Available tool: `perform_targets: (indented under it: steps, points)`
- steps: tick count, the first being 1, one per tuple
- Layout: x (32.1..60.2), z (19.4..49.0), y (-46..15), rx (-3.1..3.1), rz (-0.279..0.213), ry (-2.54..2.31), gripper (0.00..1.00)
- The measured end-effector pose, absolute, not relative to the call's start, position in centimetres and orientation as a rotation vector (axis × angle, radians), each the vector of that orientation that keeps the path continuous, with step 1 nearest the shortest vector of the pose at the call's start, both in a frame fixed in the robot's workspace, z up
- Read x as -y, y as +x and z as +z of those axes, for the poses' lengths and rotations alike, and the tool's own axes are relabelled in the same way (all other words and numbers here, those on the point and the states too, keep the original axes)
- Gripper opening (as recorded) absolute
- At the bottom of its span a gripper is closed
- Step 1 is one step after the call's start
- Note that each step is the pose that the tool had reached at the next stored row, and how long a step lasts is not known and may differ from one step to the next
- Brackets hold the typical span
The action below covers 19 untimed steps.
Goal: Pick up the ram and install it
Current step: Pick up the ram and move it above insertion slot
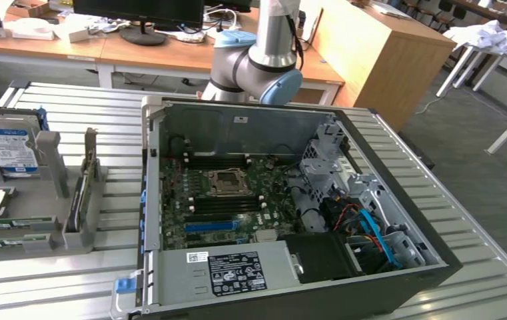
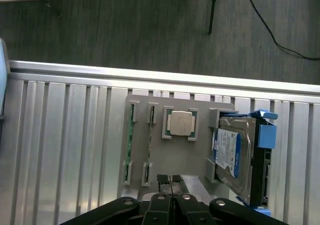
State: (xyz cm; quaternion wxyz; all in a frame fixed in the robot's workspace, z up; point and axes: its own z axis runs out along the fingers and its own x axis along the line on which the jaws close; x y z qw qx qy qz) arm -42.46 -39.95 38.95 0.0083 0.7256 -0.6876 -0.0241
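A: Fingers?
B: In the wrist view the gripper has its ribbed fingertips pressed together with nothing between them. It hangs over one edge of the grey holder and touches none of the parts.

A: Where is the ram?
B: The ram sits in a long slot of the holder, not picked up. A second green stick is in the slot just beside it. Past that comes the processor chip in its square recess. The hard drive stands tilted in a blue bracket at the far end.

A: And the exterior view?
B: The holder rests on the slatted metal table at the exterior view's left, just beside the open computer case. The motherboard is exposed inside the case. The arm stands behind the case's far wall, well apart from the holder. The ram is in the holder, not in the case.
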Motion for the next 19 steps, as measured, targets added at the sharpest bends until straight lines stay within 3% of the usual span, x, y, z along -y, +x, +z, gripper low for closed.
perform_targets:
  steps: [19]
  points:
    - [39.95,38.94,-42.46,2.155,-0.075,2.262,0.11]
